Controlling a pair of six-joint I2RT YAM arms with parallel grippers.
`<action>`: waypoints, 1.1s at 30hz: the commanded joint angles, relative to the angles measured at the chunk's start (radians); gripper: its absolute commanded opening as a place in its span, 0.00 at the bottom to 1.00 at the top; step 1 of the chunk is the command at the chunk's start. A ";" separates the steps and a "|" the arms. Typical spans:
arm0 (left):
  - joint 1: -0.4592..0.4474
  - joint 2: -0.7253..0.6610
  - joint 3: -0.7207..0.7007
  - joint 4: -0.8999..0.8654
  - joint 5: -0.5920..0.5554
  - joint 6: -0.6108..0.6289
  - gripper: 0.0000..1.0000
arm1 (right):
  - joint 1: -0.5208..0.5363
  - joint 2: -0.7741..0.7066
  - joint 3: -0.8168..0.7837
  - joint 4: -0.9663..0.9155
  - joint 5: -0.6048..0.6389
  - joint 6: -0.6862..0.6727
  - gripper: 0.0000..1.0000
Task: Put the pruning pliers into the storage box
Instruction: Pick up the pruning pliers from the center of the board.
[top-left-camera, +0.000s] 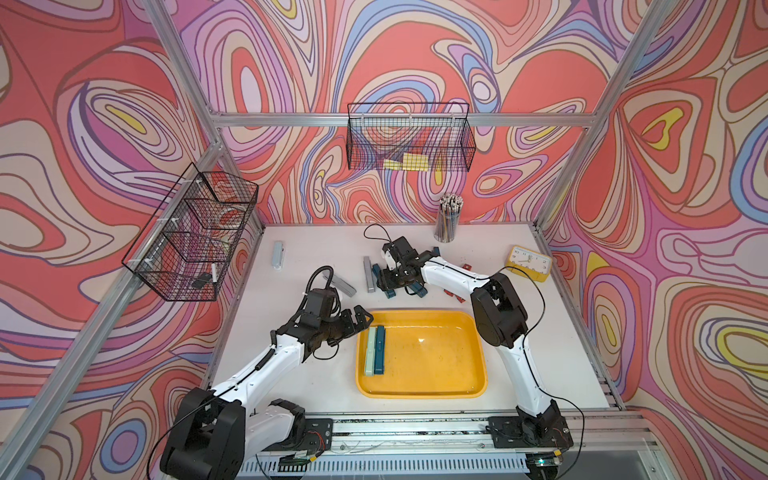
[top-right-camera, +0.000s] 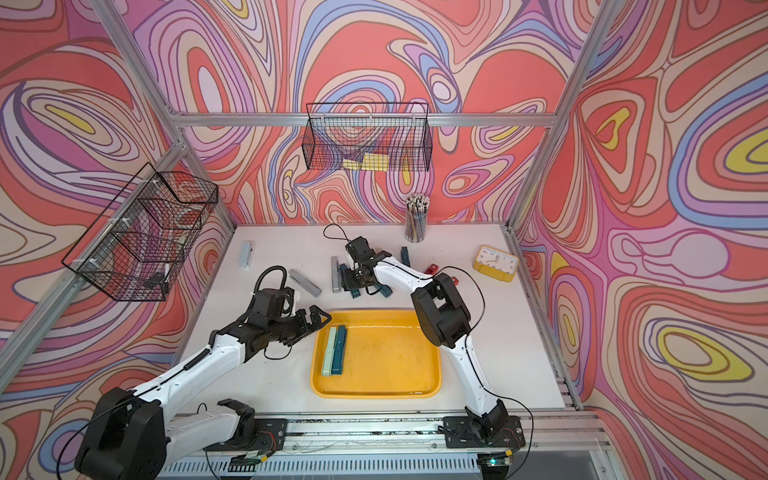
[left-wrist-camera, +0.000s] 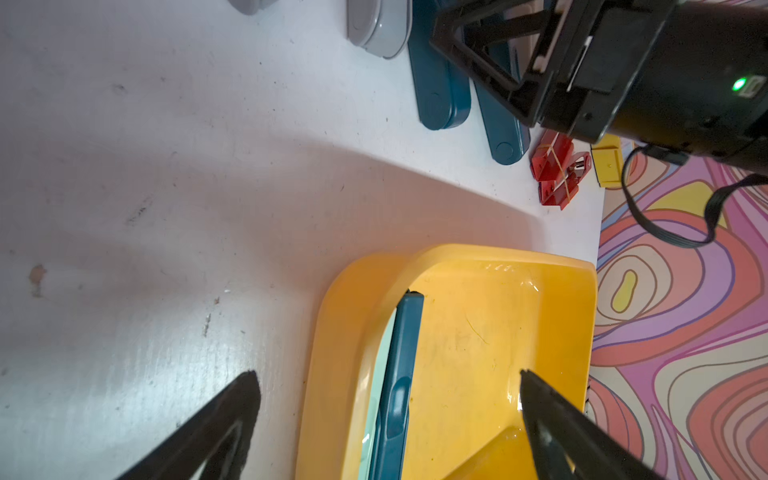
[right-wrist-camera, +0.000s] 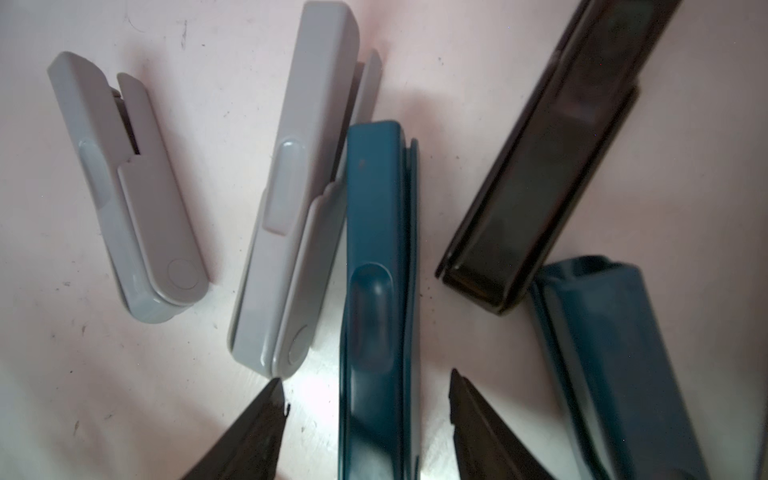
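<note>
Two tools, the pale green pruning pliers (top-left-camera: 370, 352) and the teal pruning pliers (top-left-camera: 379, 349), are lying in the yellow storage box (top-left-camera: 419, 392) along its 9 o'clock wall, leaving floor free. The left gripper (top-left-camera: 363, 324) is hovering wide open, empty, at its 10 o'clock corner. At 12 o'clock the right gripper (right-wrist-camera: 365, 378) is straddling the loose teal pliers (right-wrist-camera: 374, 232), jaws parted across their narrow width, apparently not touching.

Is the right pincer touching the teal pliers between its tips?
Apart. The right wrist view shows the right pincer straddling the teal pliers, with bare table between each fingertip and it.
</note>
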 joint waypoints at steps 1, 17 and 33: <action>0.010 0.009 -0.016 0.033 0.005 -0.012 0.99 | 0.009 0.038 0.027 -0.032 0.000 -0.004 0.65; 0.023 0.033 -0.039 0.076 0.028 -0.021 0.99 | 0.016 0.083 0.068 -0.075 0.060 -0.016 0.53; 0.031 0.048 -0.052 0.113 0.045 -0.031 0.99 | 0.015 0.100 0.075 -0.105 0.084 -0.015 0.35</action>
